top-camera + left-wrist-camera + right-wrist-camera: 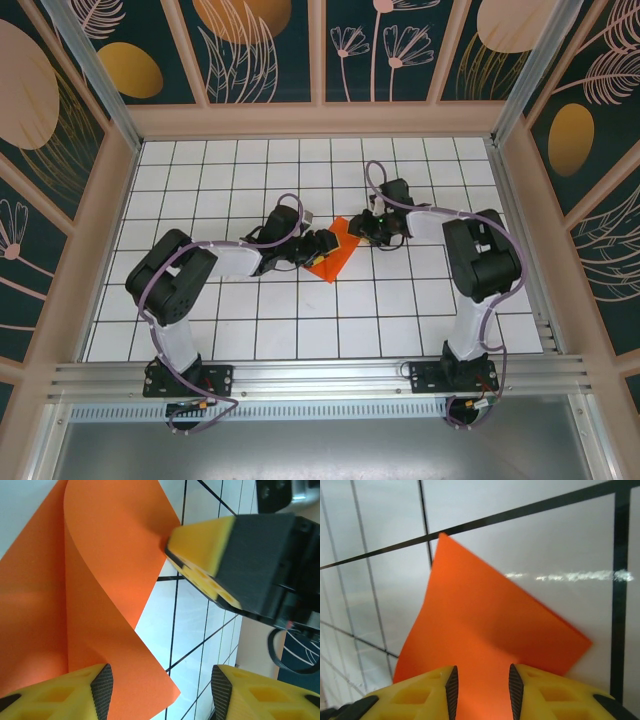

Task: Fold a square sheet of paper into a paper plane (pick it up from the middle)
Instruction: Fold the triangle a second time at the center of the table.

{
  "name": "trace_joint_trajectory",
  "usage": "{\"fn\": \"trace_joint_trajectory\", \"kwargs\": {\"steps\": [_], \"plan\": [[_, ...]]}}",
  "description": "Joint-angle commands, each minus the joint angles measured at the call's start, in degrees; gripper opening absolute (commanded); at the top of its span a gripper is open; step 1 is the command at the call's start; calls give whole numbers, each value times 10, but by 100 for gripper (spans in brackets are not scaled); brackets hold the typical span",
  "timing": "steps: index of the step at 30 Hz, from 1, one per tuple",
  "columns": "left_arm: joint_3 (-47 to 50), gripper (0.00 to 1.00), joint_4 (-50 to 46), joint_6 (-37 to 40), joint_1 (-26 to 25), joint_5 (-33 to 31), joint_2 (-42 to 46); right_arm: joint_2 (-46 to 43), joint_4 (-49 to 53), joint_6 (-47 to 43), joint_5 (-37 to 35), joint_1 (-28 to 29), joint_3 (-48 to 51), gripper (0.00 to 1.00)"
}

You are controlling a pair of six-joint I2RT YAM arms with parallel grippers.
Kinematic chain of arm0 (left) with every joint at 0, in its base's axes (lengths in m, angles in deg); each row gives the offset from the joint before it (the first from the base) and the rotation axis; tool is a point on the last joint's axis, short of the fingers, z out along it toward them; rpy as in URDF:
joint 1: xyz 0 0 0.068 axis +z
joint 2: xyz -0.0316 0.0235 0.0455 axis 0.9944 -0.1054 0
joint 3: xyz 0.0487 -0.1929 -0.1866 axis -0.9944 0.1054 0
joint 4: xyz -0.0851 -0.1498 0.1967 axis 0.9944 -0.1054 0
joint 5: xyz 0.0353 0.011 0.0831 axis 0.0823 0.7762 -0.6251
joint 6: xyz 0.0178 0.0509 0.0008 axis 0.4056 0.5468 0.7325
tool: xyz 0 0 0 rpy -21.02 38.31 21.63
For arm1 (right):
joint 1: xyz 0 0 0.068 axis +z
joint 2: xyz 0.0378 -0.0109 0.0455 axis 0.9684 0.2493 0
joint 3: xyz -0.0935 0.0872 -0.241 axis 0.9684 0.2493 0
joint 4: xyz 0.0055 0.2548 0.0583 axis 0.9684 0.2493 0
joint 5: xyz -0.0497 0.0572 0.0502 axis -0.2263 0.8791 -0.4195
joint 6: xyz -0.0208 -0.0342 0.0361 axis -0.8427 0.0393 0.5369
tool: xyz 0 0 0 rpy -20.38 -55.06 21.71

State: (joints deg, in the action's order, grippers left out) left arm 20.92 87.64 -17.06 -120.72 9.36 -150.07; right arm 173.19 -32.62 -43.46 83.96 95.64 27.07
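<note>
The square sheet of paper (338, 252) is bright orange and lies on the white grid table between the two grippers. In the left wrist view the sheet (100, 580) curls over itself in a loose fold. One of its corners lies between my left gripper's (162, 680) wide-apart fingers, closer to the right pad. My left gripper (322, 244) is open. My right gripper (362, 226) is at the sheet's far right edge. Its yellow finger (200, 550) touches that edge. My right gripper (482, 680) stands open, and the sheet (480, 625) shows flat through the gap. There is no paper plane yet.
The white table with black grid lines (400, 300) spreads on all sides of the sheet. Wooden-framed walls (320, 120) close it in at the back and sides. A metal rail (320, 375) carries both arm bases at the near edge.
</note>
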Motion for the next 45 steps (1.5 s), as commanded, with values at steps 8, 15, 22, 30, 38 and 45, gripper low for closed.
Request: {"fn": "trace_joint_trajectory", "kwargs": {"steps": [8, 15, 22, 30, 38, 45], "plan": [[4, 55, 32, -18, -4, -12, -11, -113, 1, -2, 85, -3, 68, 39], [7, 47, 29, -18, -4, -19, -14, -145, 2, -15, 124, -1, 115, 39], [6, 37, 30, -19, -5, -20, -19, -146, -34, -1, 157, 10, 137, 39], [7, 33, 29, -20, -5, -20, -21, -121, -51, 10, 157, 26, 115, 37], [8, 31, 29, -21, -4, -19, -20, -96, -60, 11, 163, 32, 106, 33], [9, 31, 25, -18, -4, -19, -17, -71, -84, 19, 177, 31, 96, 30]]}}
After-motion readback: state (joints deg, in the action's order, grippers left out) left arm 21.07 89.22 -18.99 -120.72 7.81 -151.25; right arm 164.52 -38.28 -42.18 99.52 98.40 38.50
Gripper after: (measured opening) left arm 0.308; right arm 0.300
